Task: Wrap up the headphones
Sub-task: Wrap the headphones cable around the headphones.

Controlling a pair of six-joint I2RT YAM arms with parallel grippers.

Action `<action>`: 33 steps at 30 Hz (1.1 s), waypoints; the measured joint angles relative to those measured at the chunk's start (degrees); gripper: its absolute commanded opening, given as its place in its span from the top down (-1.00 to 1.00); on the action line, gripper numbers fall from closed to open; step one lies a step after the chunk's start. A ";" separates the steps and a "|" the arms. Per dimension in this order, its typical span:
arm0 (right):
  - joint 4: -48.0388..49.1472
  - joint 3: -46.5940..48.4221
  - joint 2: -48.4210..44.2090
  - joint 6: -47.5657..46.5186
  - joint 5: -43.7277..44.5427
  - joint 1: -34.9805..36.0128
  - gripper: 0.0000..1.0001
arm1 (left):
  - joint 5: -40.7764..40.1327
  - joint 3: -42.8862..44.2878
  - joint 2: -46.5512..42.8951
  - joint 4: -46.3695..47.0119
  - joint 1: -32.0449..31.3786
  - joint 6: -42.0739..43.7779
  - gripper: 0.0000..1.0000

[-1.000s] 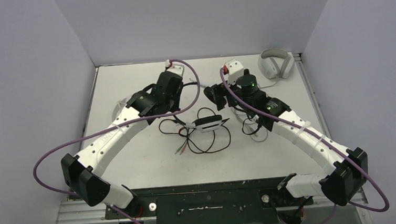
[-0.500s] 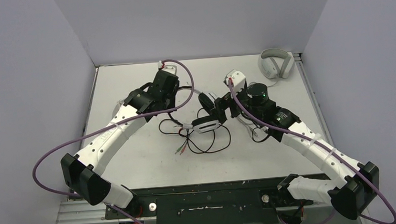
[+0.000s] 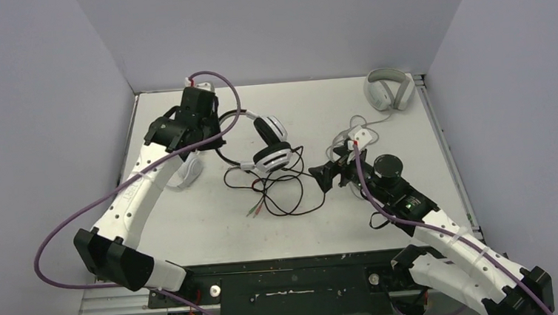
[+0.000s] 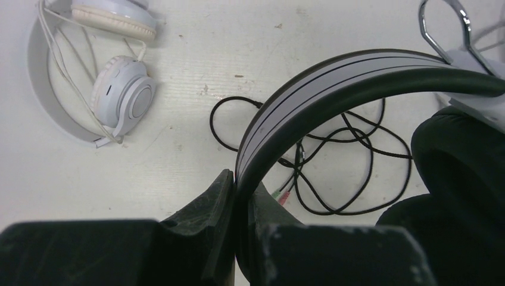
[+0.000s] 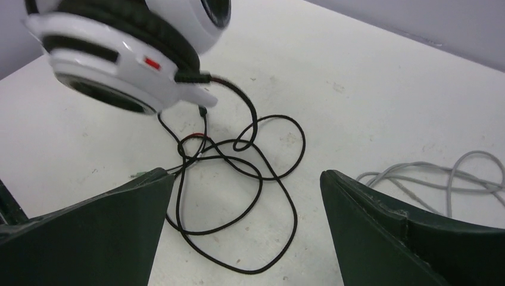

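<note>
Overhead, scuffed white table [image 3: 215,236], black-and-white headset [image 3: 272,155], lilac walls [image 3: 274,24]

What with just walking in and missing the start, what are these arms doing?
The left end effector is shut on the headband of the black-and-white headset, holding it up while its black cable lies tangled below. The right end effector hovers open beside that cable, holding nothing. The small white pair lies wrapped in its cable.

Three headphones: black-and-white headset [image 3: 270,152], white pair [image 4: 122,98], grey pair [image 3: 388,90].

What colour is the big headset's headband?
The headband is white with thin black lines, clearest in left wrist view.
</note>
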 measured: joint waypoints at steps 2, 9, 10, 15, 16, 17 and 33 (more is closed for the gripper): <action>2.45 -2.86 0.15 0.79 -0.04 0.00 -1.00 | 1.73 2.62 -0.44 -1.25 0.37 -0.28 1.00; 12.68 -9.90 2.62 1.40 -0.98 0.00 -0.99 | 7.93 12.09 -2.91 -2.08 1.77 -2.34 1.00; 14.93 -10.19 3.41 1.29 -1.31 0.00 -0.99 | 9.07 13.00 -3.39 -2.08 1.81 -2.69 1.00; 25.79 -10.10 8.20 0.74 -3.26 0.00 -0.95 | 15.52 15.43 -4.39 -2.12 1.88 -4.42 1.00; 27.74 -9.92 9.55 0.72 -3.74 0.00 -0.94 | 16.85 15.63 -4.39 -2.12 1.95 -4.76 1.00; 29.38 -9.64 10.93 0.66 -4.07 0.00 -0.93 | 18.10 15.65 -4.39 -2.10 2.03 -5.11 1.00; 42.91 -2.32 18.56 -2.80 -6.69 -0.35 0.60 | 24.24 19.12 -5.64 -2.21 2.89 -8.02 1.00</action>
